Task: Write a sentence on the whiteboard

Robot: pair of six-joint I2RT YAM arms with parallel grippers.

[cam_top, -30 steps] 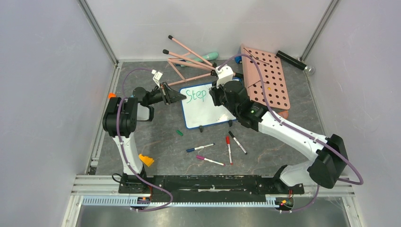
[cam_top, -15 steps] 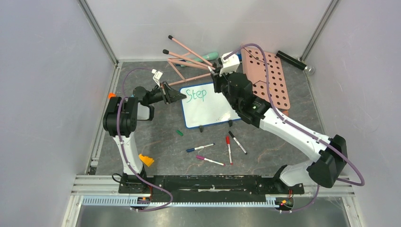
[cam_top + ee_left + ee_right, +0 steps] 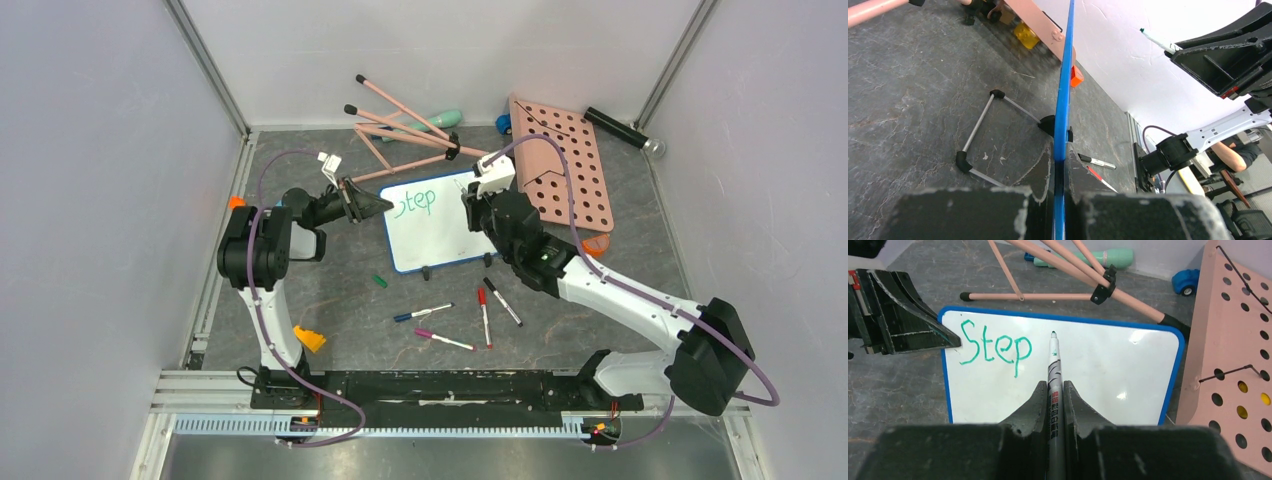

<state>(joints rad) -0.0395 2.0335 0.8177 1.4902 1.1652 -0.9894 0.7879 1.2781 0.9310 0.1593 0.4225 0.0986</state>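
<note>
Behind the whiteboard (image 3: 1108, 370), pink rods (image 3: 1048, 296) perhaps touch it.

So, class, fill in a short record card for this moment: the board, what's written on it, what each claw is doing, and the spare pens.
Board: small white rectangular whiteboard with blue frame, mostly blank
Writing: green word "Step", top left of the board
Left claw: shut on the board's blue edge
Right claw: shut on a slim green-tipped marker pen
Pen tip: just right of "Step"; from the left wrist view it looks clear of the surface
Spare pens: four loose markers on the dark tabletop in front of the board
</note>
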